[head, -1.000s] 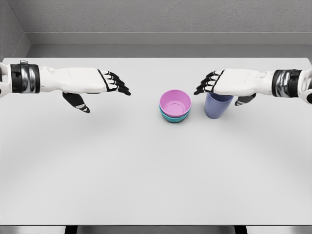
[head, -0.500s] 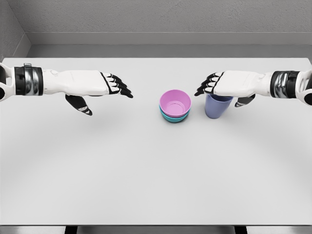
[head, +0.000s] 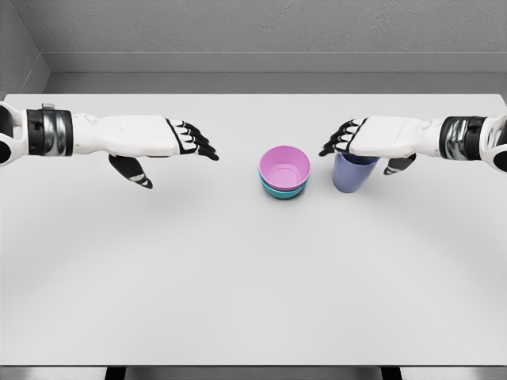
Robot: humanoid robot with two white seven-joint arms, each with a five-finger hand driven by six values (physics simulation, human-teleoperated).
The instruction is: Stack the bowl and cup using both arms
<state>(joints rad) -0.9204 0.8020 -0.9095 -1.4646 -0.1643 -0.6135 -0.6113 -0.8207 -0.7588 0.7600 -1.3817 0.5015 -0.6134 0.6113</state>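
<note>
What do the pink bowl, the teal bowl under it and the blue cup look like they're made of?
Pink bowl: apparently matte plastic, uniform colour, thin rim, soft shading. Teal bowl: only its edge shows; likely the same. Blue cup: smooth opaque plastic look, no glare. Being simulator renders, material stays a guess.

A bare simulated test space. A plain white tabletop [head: 238,277] stands before a blank grey wall [head: 261,28].
</note>
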